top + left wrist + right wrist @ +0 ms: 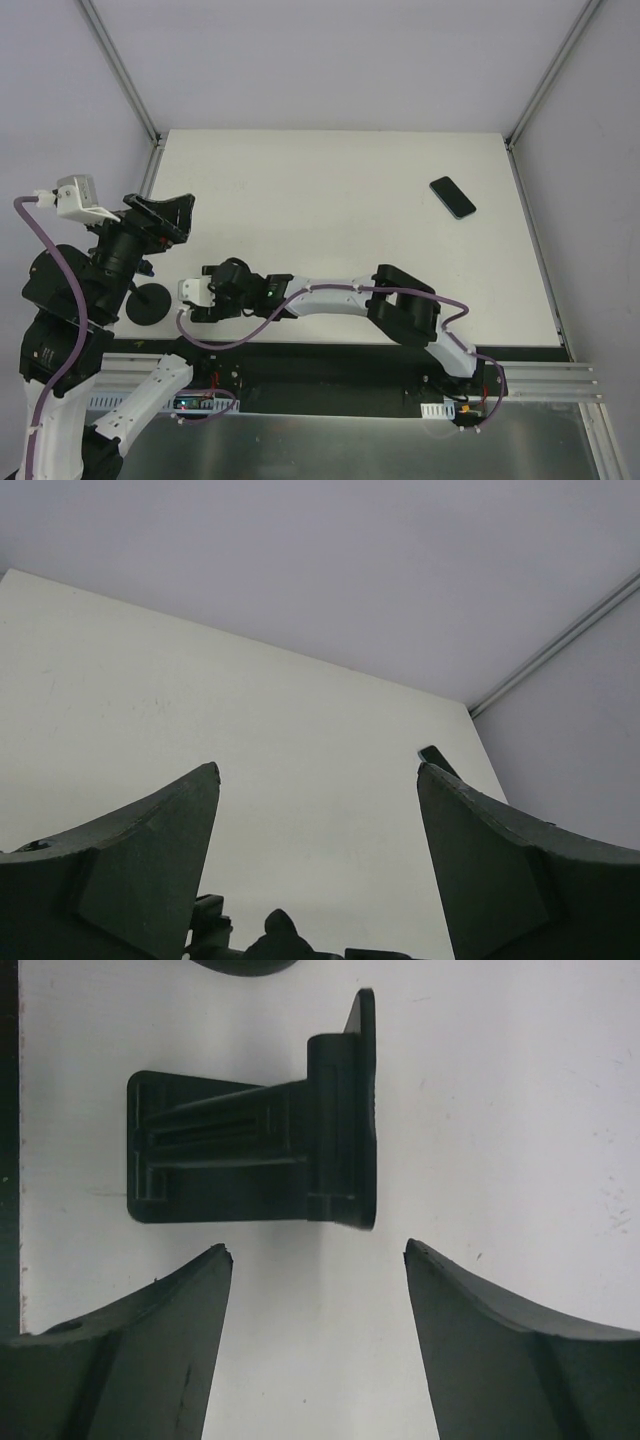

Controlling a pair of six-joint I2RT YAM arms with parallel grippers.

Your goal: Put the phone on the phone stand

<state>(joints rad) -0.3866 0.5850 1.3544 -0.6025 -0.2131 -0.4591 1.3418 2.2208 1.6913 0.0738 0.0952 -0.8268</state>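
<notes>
Nothing of the task is judged to be done yet. Nearest, the right jaws are held apart and empty, low over the desk [330, 220], and a blocky black piece [250, 1160] is seen lying just ahead of them, untouched; it is the phone stand. Just beyond that piece the round base of another object [147, 303] is found, near both pairs of jaws, with no phone on it; the rest of it cannot be made out clearly from above. The left jaws are raised above the desk, likewise spread apart with nothing between them. Farthest off, the phone [453, 197] is seen lying flat on the desk, well apart from both pairs of jaws and on the opposite side from where the right jaws are pointed. Everything is therefore left: the phone has to be reached, gripped, carried across to the stand and set in its holder.
</notes>
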